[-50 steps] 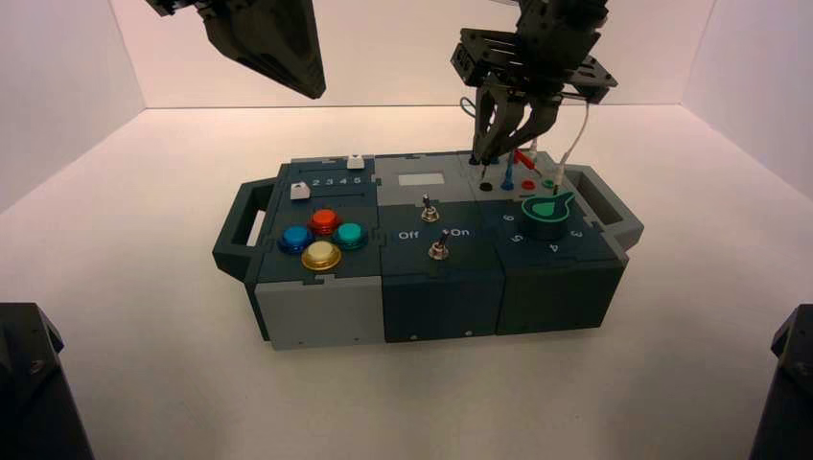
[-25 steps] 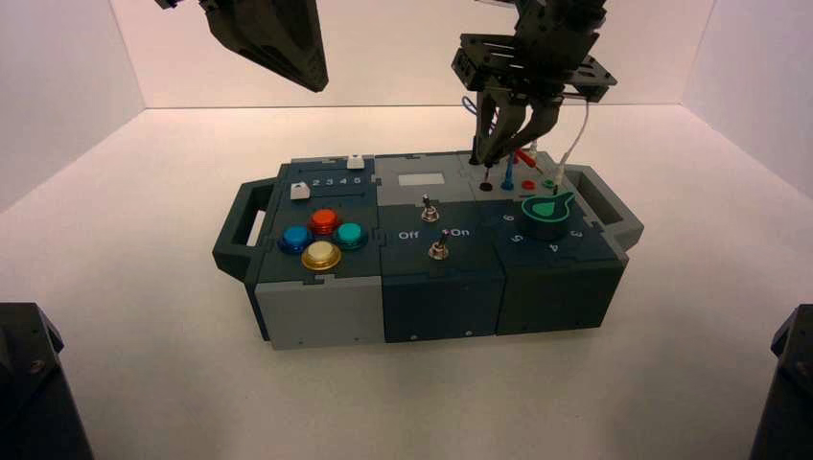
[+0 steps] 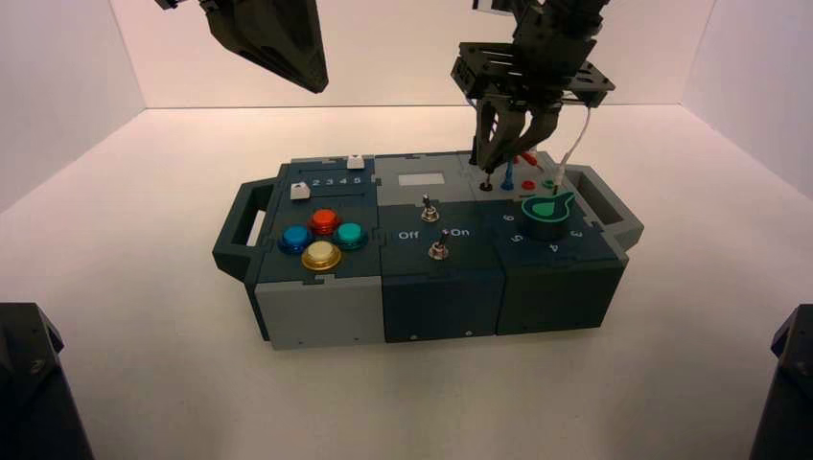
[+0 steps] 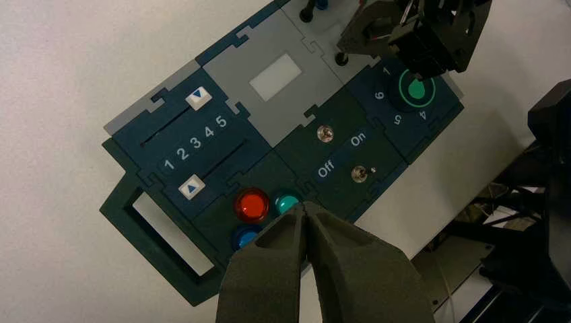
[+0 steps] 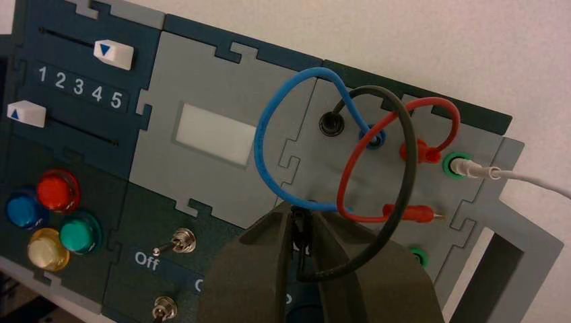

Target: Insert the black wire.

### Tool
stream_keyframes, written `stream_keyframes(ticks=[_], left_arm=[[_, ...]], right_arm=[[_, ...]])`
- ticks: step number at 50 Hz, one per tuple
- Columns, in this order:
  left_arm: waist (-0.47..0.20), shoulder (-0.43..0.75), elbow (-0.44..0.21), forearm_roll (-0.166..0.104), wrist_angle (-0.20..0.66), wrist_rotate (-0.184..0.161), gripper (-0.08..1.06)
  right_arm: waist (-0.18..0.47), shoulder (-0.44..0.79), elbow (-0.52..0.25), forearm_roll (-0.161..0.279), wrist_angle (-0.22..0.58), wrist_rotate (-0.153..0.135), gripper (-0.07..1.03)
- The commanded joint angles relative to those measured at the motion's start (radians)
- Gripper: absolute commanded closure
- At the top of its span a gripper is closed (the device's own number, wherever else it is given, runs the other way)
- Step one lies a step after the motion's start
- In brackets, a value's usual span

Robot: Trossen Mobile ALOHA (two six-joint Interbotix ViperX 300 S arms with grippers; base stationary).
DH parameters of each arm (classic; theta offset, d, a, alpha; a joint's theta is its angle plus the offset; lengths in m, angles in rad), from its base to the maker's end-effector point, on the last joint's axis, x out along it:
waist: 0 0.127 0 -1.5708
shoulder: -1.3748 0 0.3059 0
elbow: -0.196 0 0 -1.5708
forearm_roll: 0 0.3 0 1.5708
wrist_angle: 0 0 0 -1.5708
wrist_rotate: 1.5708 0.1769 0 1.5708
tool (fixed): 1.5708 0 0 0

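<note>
Already one plug of the black wire [image 5: 408, 168] sits in the far black socket [image 5: 331, 124]; my right end effector [image 3: 486, 167] pinches its other plug [image 5: 301, 235] over the near black socket [image 3: 486, 187], seating apparently left.

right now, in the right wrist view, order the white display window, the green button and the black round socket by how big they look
- largest: pale white rectangular window
- middle: round teal-green push button
- smallest: round black socket with the dark wire's end in it
</note>
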Motion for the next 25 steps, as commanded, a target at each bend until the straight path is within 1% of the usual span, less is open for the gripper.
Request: stream_keyframes(ticks=[1,25], left_arm=[[-0.002,-0.005,-0.029,0.0,-0.003,0.002,1.01],[-0.002,-0.002,-0.031,0.002,-0.003,0.005,1.01]], right_arm=[[0.002,-0.008,-0.029,-0.003,-0.003,0.002,0.98],[0.002,0.009,-0.029,-0.005,-0.003,0.002,0.98]])
